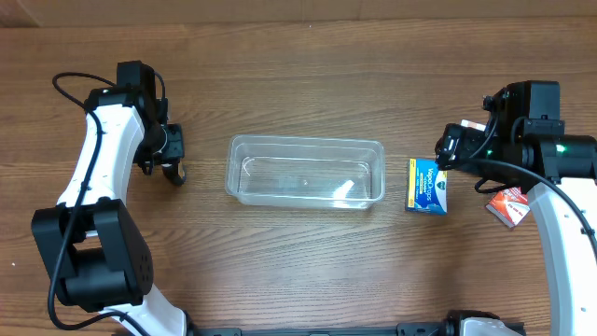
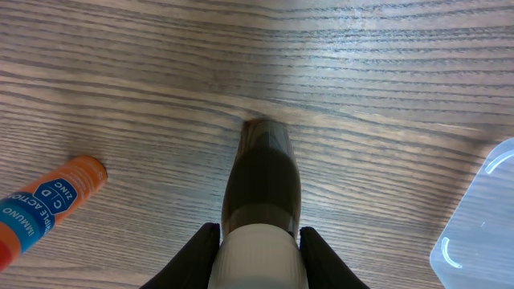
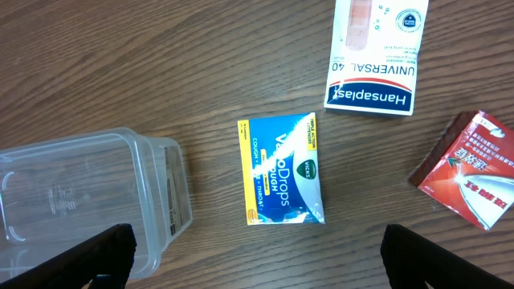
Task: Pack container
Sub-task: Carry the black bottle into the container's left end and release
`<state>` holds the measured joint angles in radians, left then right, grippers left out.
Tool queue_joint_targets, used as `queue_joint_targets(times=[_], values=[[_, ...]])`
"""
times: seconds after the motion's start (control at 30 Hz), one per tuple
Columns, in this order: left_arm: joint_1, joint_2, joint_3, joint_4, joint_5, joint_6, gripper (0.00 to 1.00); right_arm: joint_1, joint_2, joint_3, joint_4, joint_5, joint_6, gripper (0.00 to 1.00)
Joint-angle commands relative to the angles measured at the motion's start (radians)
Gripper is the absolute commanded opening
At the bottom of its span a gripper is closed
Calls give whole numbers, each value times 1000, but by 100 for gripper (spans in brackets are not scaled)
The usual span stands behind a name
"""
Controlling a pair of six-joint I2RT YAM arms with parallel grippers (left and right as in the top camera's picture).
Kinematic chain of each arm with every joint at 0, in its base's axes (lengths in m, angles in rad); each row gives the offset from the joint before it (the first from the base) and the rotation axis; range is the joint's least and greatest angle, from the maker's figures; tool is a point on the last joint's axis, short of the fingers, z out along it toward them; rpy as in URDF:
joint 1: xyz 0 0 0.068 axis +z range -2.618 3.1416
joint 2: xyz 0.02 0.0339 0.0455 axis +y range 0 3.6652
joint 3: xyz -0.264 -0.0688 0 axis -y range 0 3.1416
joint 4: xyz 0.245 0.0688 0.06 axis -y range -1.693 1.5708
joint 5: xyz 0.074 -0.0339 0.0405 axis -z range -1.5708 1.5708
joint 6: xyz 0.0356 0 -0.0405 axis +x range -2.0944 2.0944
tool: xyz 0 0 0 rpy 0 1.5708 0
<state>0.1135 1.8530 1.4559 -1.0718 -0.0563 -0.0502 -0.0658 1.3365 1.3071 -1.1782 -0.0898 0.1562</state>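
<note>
The container point(image 1: 306, 173) is a clear, shallow plastic tub in the middle of the table, with nothing in it. My left gripper point(image 1: 171, 166) is to its left, shut on a dark brown bottle with a white cap point(image 2: 261, 181). The fingers point(image 2: 259, 234) clamp the cap and the bottle's far end is at the wood. My right gripper point(image 1: 446, 149) is open wide and empty point(image 3: 257, 261), above a blue VapoDrops box point(image 3: 281, 168) that lies flat just right of the container point(image 3: 80, 201).
An orange tube point(image 2: 48, 205) lies left of the bottle. A white Hansaplast box point(image 3: 376, 52) and a red packet point(image 3: 470, 168) lie right of the blue box point(image 1: 427, 187). The container's corner shows in the left wrist view point(image 2: 482, 225).
</note>
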Motion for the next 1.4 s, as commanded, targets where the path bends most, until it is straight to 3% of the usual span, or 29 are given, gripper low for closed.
queue_joint_targets(times=[0.0, 0.3, 0.6, 0.83, 1.13, 1.37], values=[[3, 3, 40, -8, -6, -22, 4, -3, 0, 33, 3, -1, -7, 100], [-64, -154, 178, -111, 21, -27, 4, -3, 0, 33, 5, 3, -7, 100], [-327, -352, 262, -211, 26, -61, 4, -3, 0, 33, 5, 2, -7, 100], [-445, -297, 229, -240, 26, -112, 4, -3, 0, 33, 5, 2, -7, 100], [-449, -134, 195, -185, 31, -135, 4, -3, 0, 33, 5, 2, -6, 100], [-449, -23, 195, -135, 31, -218, 4, -3, 0, 33, 5, 2, -7, 100]])
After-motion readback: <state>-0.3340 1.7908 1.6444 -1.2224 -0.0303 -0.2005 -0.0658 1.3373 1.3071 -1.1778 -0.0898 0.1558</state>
